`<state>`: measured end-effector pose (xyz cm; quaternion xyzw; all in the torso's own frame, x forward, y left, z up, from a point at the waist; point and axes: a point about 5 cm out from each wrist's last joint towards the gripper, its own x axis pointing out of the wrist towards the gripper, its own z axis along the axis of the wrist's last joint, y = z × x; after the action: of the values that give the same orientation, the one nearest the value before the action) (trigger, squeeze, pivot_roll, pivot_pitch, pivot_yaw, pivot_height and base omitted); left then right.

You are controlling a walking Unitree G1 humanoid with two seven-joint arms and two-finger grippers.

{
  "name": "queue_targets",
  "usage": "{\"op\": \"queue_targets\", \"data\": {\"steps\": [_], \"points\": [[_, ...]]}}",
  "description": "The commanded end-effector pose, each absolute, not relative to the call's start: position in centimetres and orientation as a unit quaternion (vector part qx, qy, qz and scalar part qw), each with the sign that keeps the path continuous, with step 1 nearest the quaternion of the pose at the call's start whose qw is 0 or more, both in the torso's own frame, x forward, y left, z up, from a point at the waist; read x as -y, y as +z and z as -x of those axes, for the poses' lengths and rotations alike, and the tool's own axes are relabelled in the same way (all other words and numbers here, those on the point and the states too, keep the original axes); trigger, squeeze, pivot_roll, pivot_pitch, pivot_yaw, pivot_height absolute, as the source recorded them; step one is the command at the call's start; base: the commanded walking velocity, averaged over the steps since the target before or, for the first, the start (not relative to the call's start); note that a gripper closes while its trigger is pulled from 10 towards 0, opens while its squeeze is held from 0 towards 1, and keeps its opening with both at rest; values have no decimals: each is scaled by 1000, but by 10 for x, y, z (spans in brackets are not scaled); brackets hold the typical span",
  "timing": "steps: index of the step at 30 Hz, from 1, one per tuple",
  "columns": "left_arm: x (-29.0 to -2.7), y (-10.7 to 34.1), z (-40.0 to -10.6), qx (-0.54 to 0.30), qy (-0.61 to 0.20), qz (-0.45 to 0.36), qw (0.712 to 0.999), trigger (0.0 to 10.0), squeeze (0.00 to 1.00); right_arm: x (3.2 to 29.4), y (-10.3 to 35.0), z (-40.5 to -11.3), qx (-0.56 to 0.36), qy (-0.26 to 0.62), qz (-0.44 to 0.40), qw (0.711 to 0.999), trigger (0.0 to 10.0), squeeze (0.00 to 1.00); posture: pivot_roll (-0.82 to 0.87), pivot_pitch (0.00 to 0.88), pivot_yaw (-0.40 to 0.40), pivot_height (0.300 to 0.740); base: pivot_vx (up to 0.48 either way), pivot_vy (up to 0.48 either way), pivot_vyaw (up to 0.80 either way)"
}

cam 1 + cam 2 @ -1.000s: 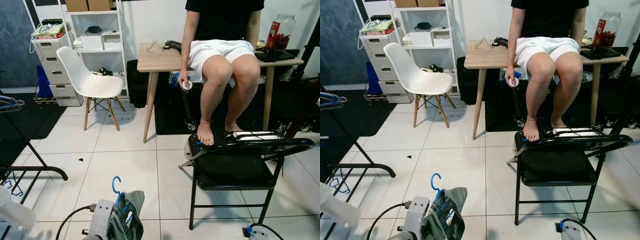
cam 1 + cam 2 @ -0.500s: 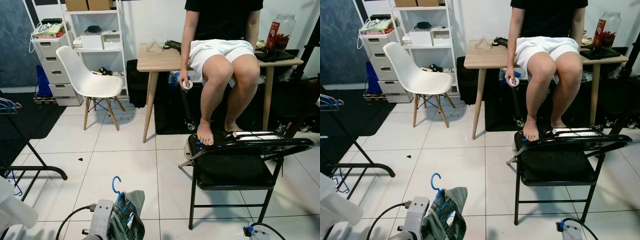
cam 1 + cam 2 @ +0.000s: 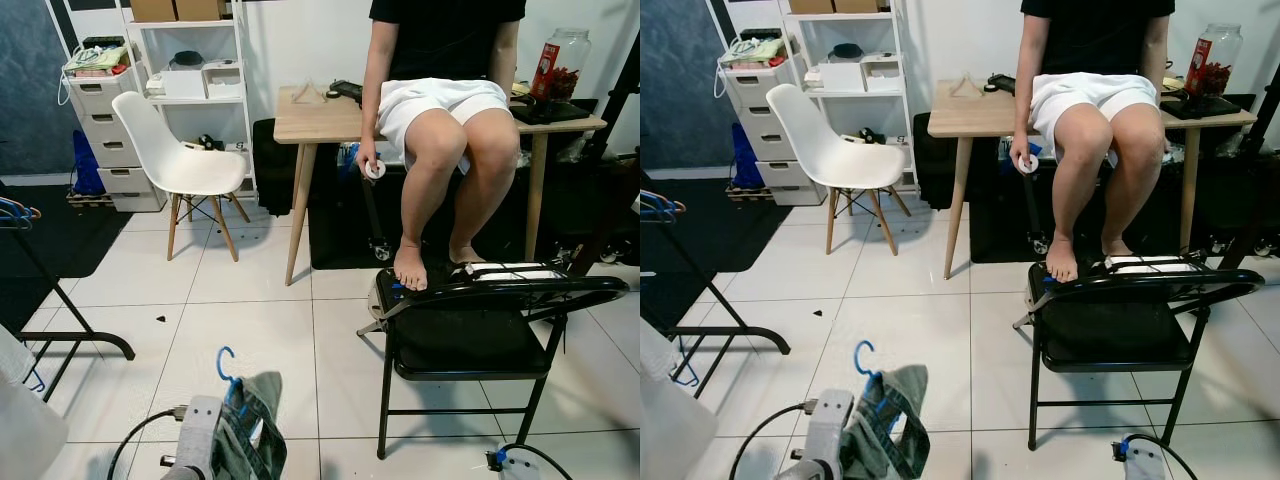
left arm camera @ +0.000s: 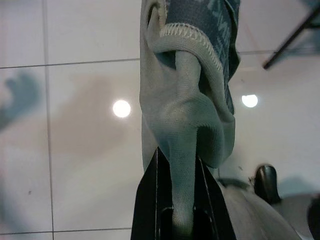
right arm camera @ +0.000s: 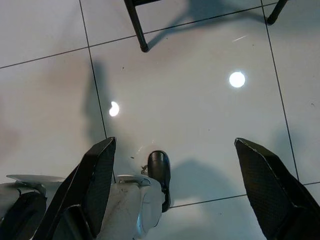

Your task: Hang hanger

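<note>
Our left pincer clamps the garment on its blue hanger at six o'clock, right pincer spread empty, and the rack at nine o'clock remains unreached.

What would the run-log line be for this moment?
left hand: shut on garment with blue hanger, held low | right hand: open, idle over floor | drying rack: far left, not reached

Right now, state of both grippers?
Left gripper: shut on the grey garment that hangs on the blue hanger.
Right gripper: open, holding nothing, above the floor tiles.
</note>
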<state>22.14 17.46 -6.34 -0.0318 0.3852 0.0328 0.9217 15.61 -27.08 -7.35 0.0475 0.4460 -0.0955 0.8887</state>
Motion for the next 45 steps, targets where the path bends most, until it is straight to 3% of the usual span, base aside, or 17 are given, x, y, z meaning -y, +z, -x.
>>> {"op": "queue_targets", "data": {"steps": [1, 2, 5, 6, 10, 15, 26, 31, 35, 39, 45], "points": [[-176, -64, -218, -368, 85, 83, 922, 10000, 0, 270, -74, -157, -442, -97, -54, 890, 10000, 0, 164, 0, 19, 740, 0, 0, 0], [-181, -56, -228, -320, 129, 176, 922, 10000, 0, 270, -74, -156, -441, -98, -55, 890, 10000, 0, 165, 0, 18, 740, 0, 0, 0], [-189, -43, -246, -285, 136, 200, 927, 10000, 0, 270, -74, -156, -441, -99, -55, 890, 10000, 0, 166, 0, 16, 740, 0, 0, 0], [-196, -27, -264, -247, 141, 218, 934, 10000, 0, 270, -74, -155, -442, -98, -55, 890, 10000, 0, 169, 0, 14, 740, 0, 0, 0], [-210, 2, -293, -187, 146, 225, 945, 10000, 0, 271, -74, -155, -443, -97, -54, 890, 10000, 0, 175, 0, 9, 740, 0, 0, 0], [-213, 7, -297, -186, 146, 206, 950, 10000, 0, 271, -74, -155, -443, -96, -53, 890, 10000, 0, 174, 0, 11, 740, 0, 0, 0], [-222, -13, -275, -229, 178, 171, 942, 10000, 0, 272, -74, -154, -441, -99, -56, 890, 10000, 0, 164, 0, 16, 740, 0, 0, 0], [-212, -27, -263, -290, 121, 80, 946, 10000, 0, 272, -74, -154, -442, -96, -55, 890, 10000, 0, 165, 0, 16, 740, 0, 0, 0], [-208, -33, -258, -312, 102, 59, 943, 10000, 0, 272, -74, -154, -442, -95, -54, 890, 10000, 0, 164, 0, 16, 740, 0, 0, 0], [-195, -57, -228, -388, 54, 6, 920, 10000, 0, 271, -74, -155, -441, -94, -56, 891, 10000, 0, 156, 0, 23, 740, 0, 0, 0], [-194, -61, -223, -400, 47, -3, 915, 10000, 0, 271, -74, -155, -441, -95, -56, 891, 10000, 0, 156, 0, 23, 740, 0, 0, 0]]}}
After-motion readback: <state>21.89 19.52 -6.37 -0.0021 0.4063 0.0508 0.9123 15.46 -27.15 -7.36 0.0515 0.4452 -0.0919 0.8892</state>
